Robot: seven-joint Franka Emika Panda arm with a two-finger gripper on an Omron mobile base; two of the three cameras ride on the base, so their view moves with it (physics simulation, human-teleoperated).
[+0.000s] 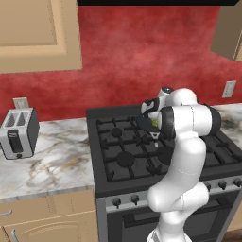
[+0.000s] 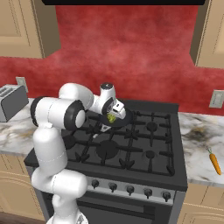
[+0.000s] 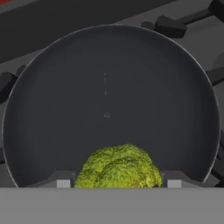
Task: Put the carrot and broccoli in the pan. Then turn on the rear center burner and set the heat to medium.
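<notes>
My gripper (image 3: 118,183) is shut on the broccoli (image 3: 117,168), a lumpy yellow-green floret held between both fingertips (image 3: 63,182). It hangs just above the pan (image 3: 109,87), over the near side of the dark round base. From the right base view the gripper (image 2: 112,119) and broccoli (image 2: 112,117) sit over the pan (image 2: 124,119) at the back middle of the stove. The pan covers the rear center burner. The carrot (image 2: 214,162) lies on the counter right of the stove. In the left base view the broccoli (image 1: 154,123) shows beside the arm.
Black grates cover the stove top (image 2: 131,144), and a row of knobs (image 2: 130,189) runs along its front. A toaster (image 1: 18,132) stands on the marble counter to the left. A red wall rises behind, with cabinets above.
</notes>
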